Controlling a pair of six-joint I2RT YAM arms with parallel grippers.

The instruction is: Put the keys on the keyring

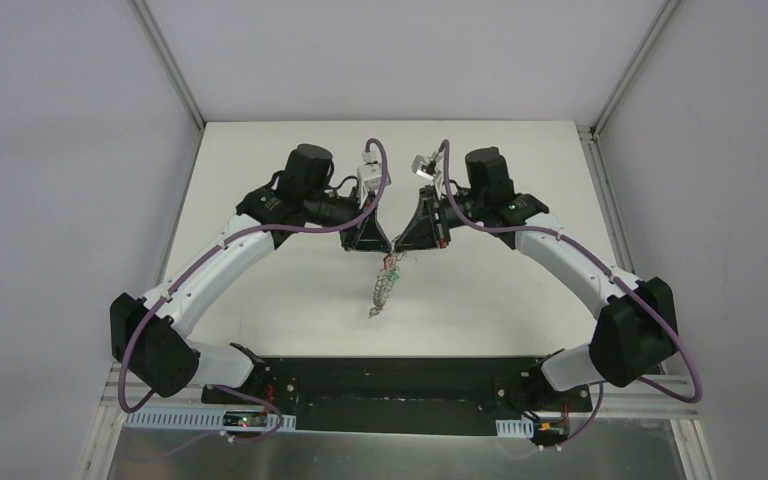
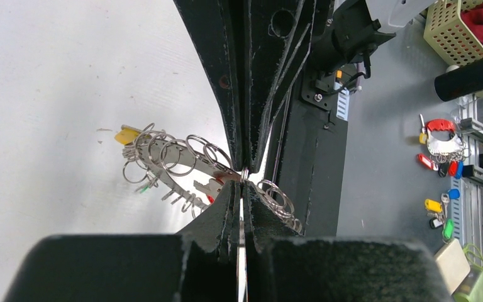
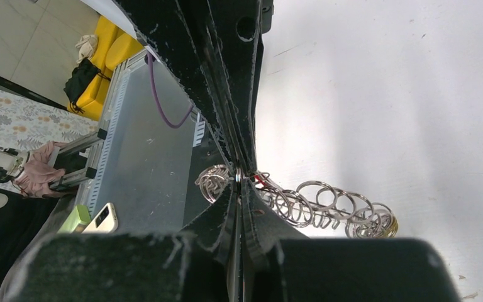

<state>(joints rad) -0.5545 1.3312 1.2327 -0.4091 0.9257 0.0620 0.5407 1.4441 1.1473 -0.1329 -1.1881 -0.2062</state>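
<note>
Your left pincer (image 1: 378, 240) and right pincer (image 1: 407, 240) meet tip to tip over the middle of the white table (image 1: 276, 159). Both are clenched on the keyring (image 1: 385, 285), nipping it at the same spot from opposite sides.

From the left wrist you see your own left pincer (image 2: 242, 189) rising from the bottom edge and the right pincer (image 2: 246, 165) coming down from above. One small wire loop is caught between the two pairs of tips. The keyring (image 2: 176, 157) runs away to the left of that pinch as a grey strip fringed with coiled loops. Among the loops are the keys (image 2: 126, 134), one with a yellow head at the far end and a red one close to the tips.

From the right wrist the right pincer (image 3: 238, 189) grips just below the left pincer (image 3: 242, 165), and the keyring (image 3: 327, 207) trails off to the right.

From above it stretches from the tips toward the near edge of the table; you cannot tell whether its free end touches down.

Beyond the table lie spare keys (image 2: 443, 141) with coloured tags, their lettering too small to read, and a cream basket (image 2: 446, 28)
</note>
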